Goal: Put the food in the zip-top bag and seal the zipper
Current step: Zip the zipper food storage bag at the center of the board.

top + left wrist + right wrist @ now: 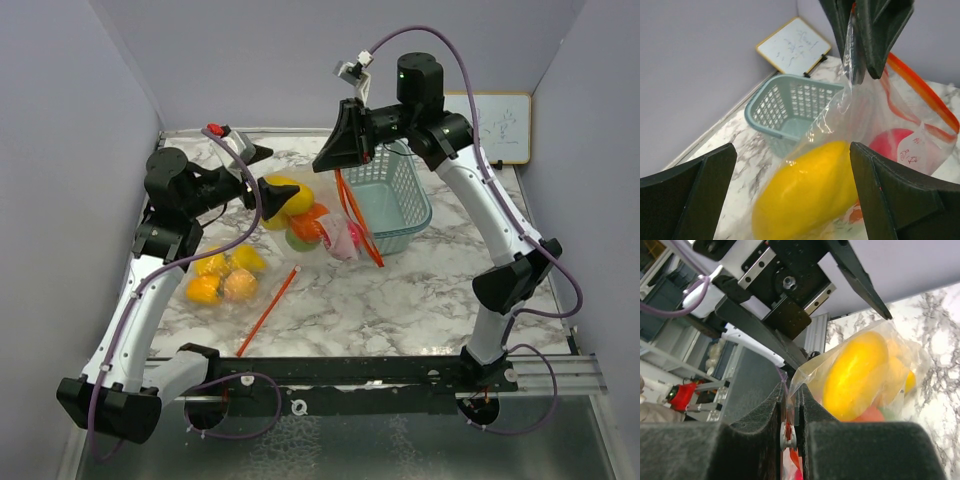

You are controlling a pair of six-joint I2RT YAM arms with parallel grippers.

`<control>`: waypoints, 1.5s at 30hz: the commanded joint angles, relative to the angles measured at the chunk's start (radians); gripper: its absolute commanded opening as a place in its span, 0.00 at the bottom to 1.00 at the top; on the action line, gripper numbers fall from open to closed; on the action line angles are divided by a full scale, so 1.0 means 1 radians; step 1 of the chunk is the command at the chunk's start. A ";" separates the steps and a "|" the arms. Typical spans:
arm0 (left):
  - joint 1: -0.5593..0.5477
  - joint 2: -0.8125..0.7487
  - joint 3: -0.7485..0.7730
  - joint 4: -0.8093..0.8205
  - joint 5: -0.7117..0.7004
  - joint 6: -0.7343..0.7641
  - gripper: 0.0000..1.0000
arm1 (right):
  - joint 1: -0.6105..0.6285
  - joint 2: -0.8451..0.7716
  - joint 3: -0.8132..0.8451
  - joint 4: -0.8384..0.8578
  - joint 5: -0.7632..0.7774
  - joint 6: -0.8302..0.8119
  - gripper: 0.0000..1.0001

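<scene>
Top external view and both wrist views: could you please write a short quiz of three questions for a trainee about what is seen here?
1. True or false: the right tool is shut on the clear plastic zip-top bag with the orange zipper.
2. The left tool is: A open; B shut.
3. What colour is the large glossy toy fruit nearest the left tool?
Key: 1 true; 2 A; 3 yellow.
</scene>
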 commanded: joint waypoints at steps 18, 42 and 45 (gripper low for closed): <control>-0.071 0.137 0.011 0.451 0.340 -0.502 0.99 | 0.005 -0.056 -0.046 0.012 -0.126 -0.089 0.04; -0.154 0.249 0.054 0.440 0.303 -0.469 0.00 | 0.008 -0.075 -0.047 0.013 -0.112 -0.081 0.05; -0.154 0.247 0.051 0.412 0.260 -0.465 0.00 | 0.008 -0.072 -0.026 0.000 -0.080 -0.092 0.07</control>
